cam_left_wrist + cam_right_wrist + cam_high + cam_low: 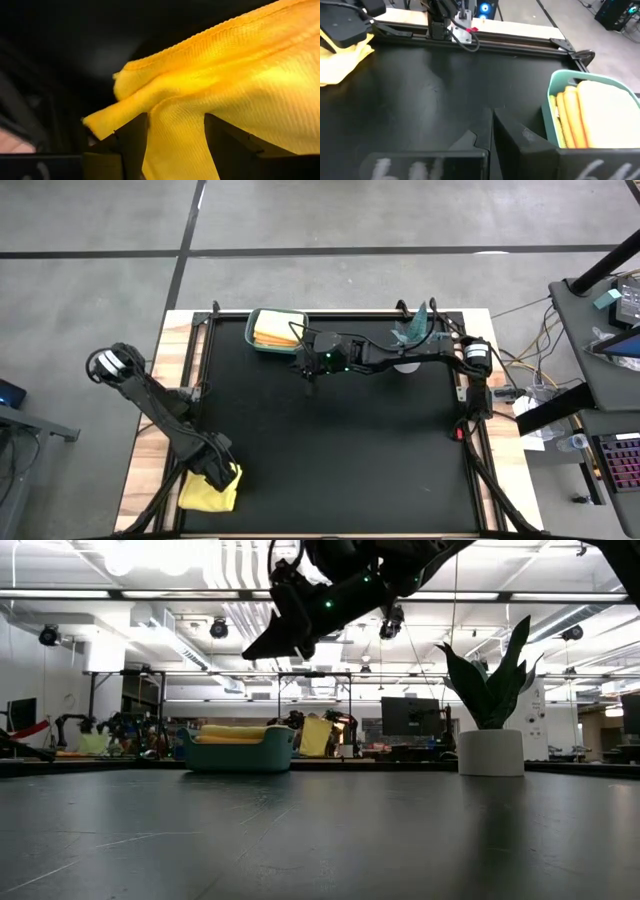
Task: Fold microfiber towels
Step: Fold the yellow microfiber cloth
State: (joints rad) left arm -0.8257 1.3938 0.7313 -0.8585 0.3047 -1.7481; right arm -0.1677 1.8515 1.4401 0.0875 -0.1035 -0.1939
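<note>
Yellow towel (235,95) under the open left tool (175,145) looks light, limp, grippy: pinch a hemmed corner; right tool (492,131) closed, holding nothing.

Bright ceiling lamps (150,560) glare in the low view and give a soft sheen on the dark table (320,840), while the close yellow towel (240,90) looks blurred and strongly lit.

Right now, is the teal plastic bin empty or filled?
Filled: the teal plastic bin holds folded orange and yellow microfiber towels, stacked side by side.
</note>
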